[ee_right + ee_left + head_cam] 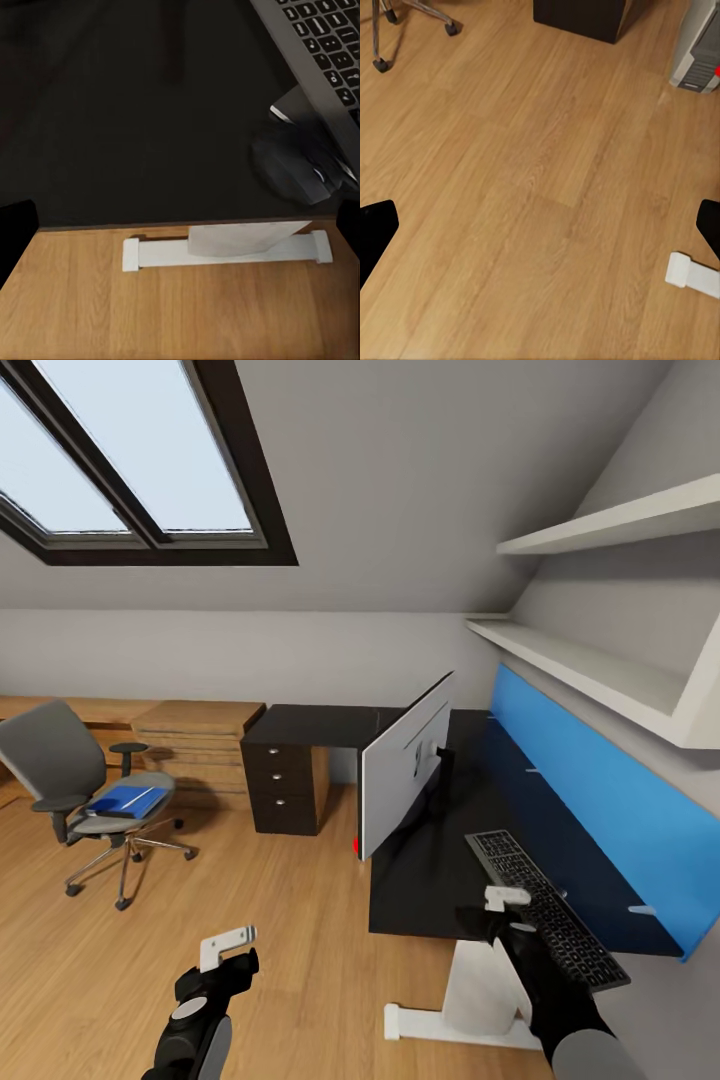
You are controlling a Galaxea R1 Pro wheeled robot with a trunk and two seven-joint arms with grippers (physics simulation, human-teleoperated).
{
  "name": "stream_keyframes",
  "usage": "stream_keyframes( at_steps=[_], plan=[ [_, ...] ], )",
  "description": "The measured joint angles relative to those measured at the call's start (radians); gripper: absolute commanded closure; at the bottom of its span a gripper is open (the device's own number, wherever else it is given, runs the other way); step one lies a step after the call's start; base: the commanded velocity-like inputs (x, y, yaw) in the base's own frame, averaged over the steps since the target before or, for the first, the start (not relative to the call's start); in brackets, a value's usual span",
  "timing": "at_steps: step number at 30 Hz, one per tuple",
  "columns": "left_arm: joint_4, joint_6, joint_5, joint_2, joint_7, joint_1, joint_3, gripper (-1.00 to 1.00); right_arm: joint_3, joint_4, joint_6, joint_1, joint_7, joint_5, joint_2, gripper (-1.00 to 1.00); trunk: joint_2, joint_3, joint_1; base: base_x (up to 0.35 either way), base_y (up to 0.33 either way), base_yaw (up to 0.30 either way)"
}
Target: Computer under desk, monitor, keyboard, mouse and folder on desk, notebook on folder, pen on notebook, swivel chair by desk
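Three views, taken at the same moment. Head view: keyboard [546, 905] is tilted above the black desk [430, 870] near the blue back panel [600, 810]; monitor [405, 778] stands on the desk, turned edge-on, grey back outward. Right gripper [508, 898] hovers at the keyboard's near side, fingers too obscured to tell whether they are parted or closed. Left gripper [228, 948] hangs over bare floor [280, 920], holding nothing. Swivel chair [85, 800] stands well apart from the desk with the blue folder [125, 800] on its seat. Left wrist view: plank floor, a chair castor [381, 65], the grey computer [697, 49] at the frame edge. Right wrist view: mouse [289, 169] rests on the desk partly under the keyboard's [322, 45] edge; white desk foot [225, 251] below. Judgement: mouse is light, rigid, smooth-shelled and likely slippery; pinch across its narrow flanks. Folder is flat and probably flexes; take it by the stiffer spine edge.
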Motion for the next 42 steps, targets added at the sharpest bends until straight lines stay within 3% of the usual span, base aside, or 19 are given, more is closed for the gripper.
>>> stream_keyframes(
  at_steps=[6,9,14,15,20,32,42],
  plan=[
    [-0.003,0.0,0.0,0.0,0.0,0.0,0.001,-1.0,0.0,0.049,-0.077,0.0,-0.003,0.025,0.002,-1.0,0.0,0.0,0.0,0.003,-0.001,0.0],
    [-0.014,0.0,0.0,0.0,0.0,0.0,0.001,-1.0,0.0,0.088,-0.155,0.0,-0.008,0.03,0.003,-1.0,0.0,0.0,0.0,0.0,0.0,0.0],
    [-0.037,0.0,0.0,0.0,0.0,0.001,0.001,-1.0,0.0,0.143,-0.285,0.0,-0.049,0.034,0.007,-1.0,0.0,0.0,0.0,0.0,0.0,0.0],
    [-0.047,0.0,0.001,0.0,0.0,0.001,0.002,-1.0,0.0,0.173,-0.349,0.0,-0.089,0.034,0.01,-1.0,0.0,0.0,0.0,0.0,0.0,0.0],
    [-0.062,0.001,0.003,0.0,0.0,0.001,0.017,-1.0,0.001,0.206,-0.413,-0.001,-0.123,0.033,0.028,-1.0,0.0,0.0,0.0,0.0,0.0,0.0],
    [-0.119,0.003,0.017,0.0,0.0,0.0,0.022,-1.0,0.001,0.213,-0.415,-0.001,-0.131,0.029,0.049,-1.0,0.0,0.0,0.0,0.0,0.0,0.0],
    [-0.125,0.005,0.018,0.0,0.0,0.0,0.022,-1.0,-0.001,0.212,-0.282,-0.003,-0.126,0.026,0.058,-1.0,0.0,0.0,0.0,0.0,0.0,0.0]
  ],
)
